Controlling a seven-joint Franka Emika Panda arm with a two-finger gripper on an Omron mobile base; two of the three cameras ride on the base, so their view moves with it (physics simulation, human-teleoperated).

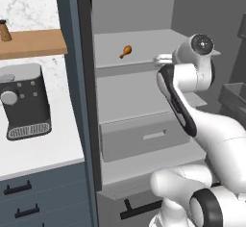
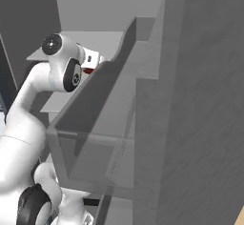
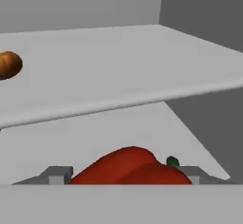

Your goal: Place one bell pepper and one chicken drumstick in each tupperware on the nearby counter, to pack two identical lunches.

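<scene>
- i see a red bell pepper point(image 3: 130, 167) low in the hand view, glossy and lobed, with a small green stem at one end; it is held in the air right between the two finger tips.
- my hand point(image 3: 126, 175) has its fingers spread wide on either side of the pepper; they press on it.
- a chicken drumstick point(image 1: 125, 52), orange-brown, lies on the upper fridge shelf point(image 1: 144, 45) toward its left edge, well apart from the hand.
- in the right base view a bit of red point(image 2: 88, 70) shows just beside the wrist.
- below the shelves there is a closed grey drawer point(image 1: 144, 137).
- left of the open fridge, the white counter point(image 1: 43, 151) carries a dark coffee machine point(image 1: 25, 100), with a wooden wall shelf point(image 1: 33, 43) above it.
</scene>
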